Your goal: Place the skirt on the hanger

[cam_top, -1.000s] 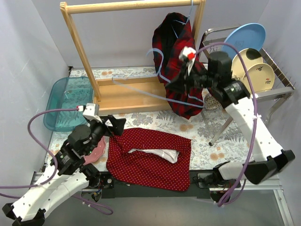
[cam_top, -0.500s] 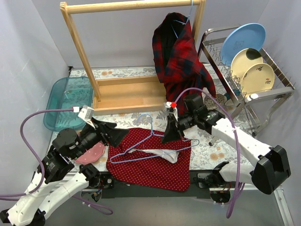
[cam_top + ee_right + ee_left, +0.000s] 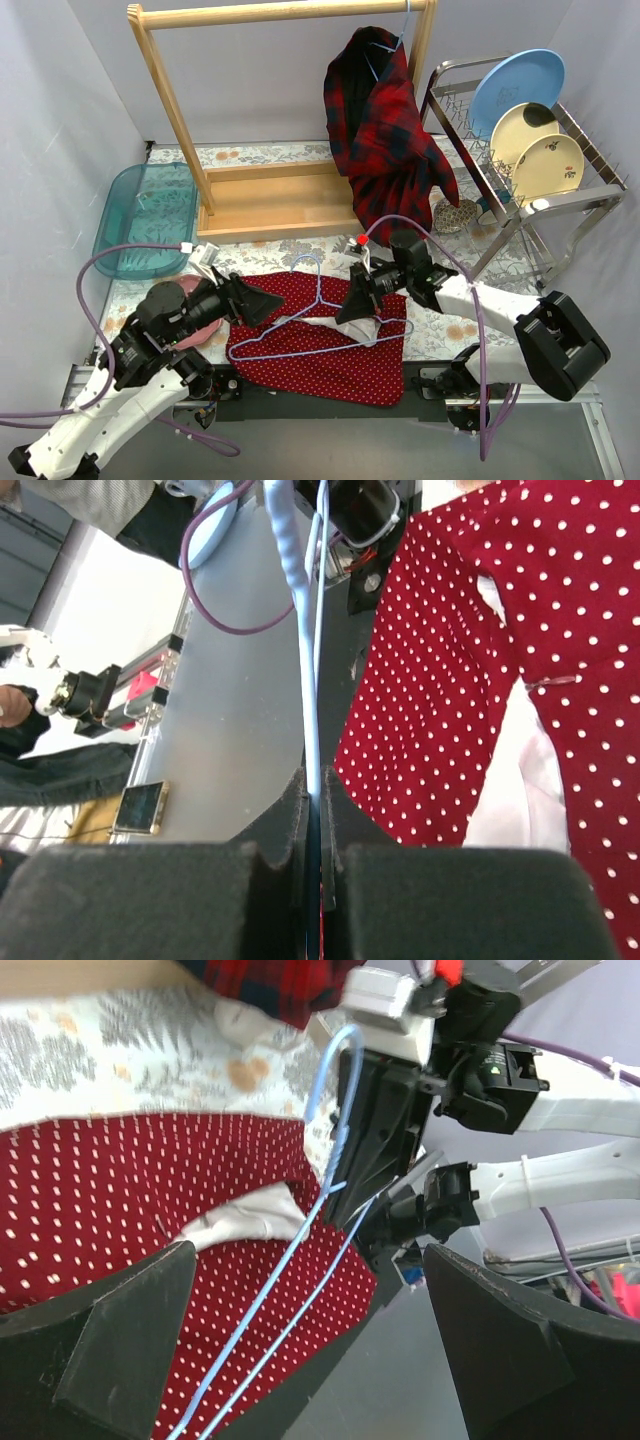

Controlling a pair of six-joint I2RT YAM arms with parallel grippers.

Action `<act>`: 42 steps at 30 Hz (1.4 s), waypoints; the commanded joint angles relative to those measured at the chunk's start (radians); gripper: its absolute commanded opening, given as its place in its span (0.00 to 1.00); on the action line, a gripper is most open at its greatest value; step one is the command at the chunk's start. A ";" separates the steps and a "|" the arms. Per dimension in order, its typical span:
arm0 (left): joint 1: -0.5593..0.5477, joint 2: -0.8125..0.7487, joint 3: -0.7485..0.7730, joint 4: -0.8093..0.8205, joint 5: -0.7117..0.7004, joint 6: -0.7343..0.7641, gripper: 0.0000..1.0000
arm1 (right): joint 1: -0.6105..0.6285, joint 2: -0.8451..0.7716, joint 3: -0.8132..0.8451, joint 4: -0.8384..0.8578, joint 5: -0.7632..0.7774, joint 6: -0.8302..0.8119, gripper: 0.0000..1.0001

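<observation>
The red white-dotted skirt (image 3: 330,362) lies flat near the table's front edge, white lining showing at its waist. A light-blue wire hanger (image 3: 275,325) is held in the air above it, hook pointing toward the back. My right gripper (image 3: 351,306) is shut on the hanger's wire near the neck; in the right wrist view the wire (image 3: 300,630) runs straight out from between the pressed pads (image 3: 316,800), with the skirt (image 3: 470,680) to the right. My left gripper (image 3: 268,300) stands open at the skirt's left edge, and its wrist view shows the hanger (image 3: 300,1250) and skirt (image 3: 120,1200) between its wide fingers (image 3: 310,1360).
A wooden clothes rack (image 3: 270,200) stands at the back with a red plaid shirt (image 3: 385,130) hanging on its right end. A teal tub (image 3: 140,215) sits at the left, a dish rack with plates (image 3: 520,130) at the right, and a pink item (image 3: 195,325) under my left arm.
My right arm has carried the blue hanger from beside the plaid shirt down to above the skirt. My left arm has swung lower and closer to the skirt's left edge.
</observation>
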 commanded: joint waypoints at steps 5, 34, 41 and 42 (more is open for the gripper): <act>0.004 0.030 -0.109 0.090 0.065 -0.173 0.97 | 0.012 0.007 -0.218 0.833 0.022 0.459 0.01; 0.004 -0.025 -0.131 -0.129 -0.113 -0.375 0.87 | 0.046 0.274 -0.176 0.717 0.286 0.349 0.01; 0.004 0.002 -0.128 -0.166 -0.103 -0.400 0.82 | 0.001 0.217 -0.209 0.748 0.349 0.344 0.01; 0.004 0.002 -0.137 -0.157 -0.078 -0.403 0.80 | -0.005 0.219 -0.208 0.739 0.351 0.337 0.01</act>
